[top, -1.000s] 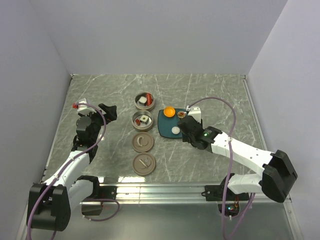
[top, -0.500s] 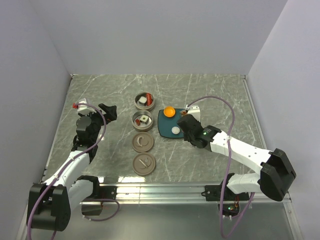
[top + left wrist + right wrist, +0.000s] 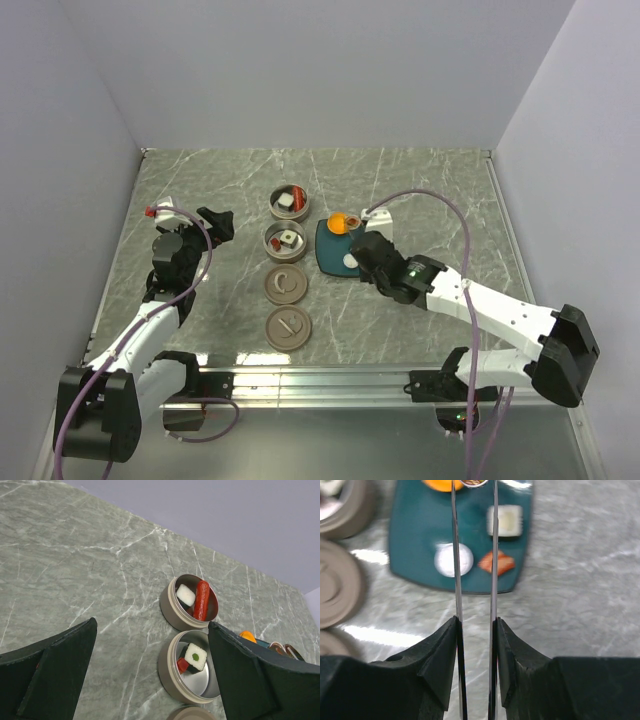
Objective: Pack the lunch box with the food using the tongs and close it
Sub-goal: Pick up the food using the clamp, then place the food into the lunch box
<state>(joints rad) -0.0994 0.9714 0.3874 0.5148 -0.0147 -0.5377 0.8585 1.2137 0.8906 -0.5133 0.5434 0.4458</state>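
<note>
My right gripper [image 3: 476,622] is shut on the tongs [image 3: 456,555], whose two thin metal arms reach out over the teal plate [image 3: 415,540]. A small dark round piece [image 3: 474,482] sits pinched between the tong tips, next to the orange ball [image 3: 442,484]. On the plate lie a white round bite [image 3: 447,559], a white cube [image 3: 507,521] and a red-orange piece [image 3: 501,562]. The lunch box is two round tins: the far tin [image 3: 167,605] holds a sausage and a white piece, the near tin [image 3: 167,672] a white cube and a red bit. My left gripper [image 3: 152,625] is held open to the left of them.
Two round lids [image 3: 285,285] [image 3: 288,328] lie flat in front of the tins. The right arm's cable [image 3: 440,205] loops over the table behind the plate. Walls close in the table on the left, the back and the right.
The right gripper has squeezed the tongs narrower and shifted left over the plate; the dark round piece has moved with the tong tips towards the orange ball. The left arm has not moved.
</note>
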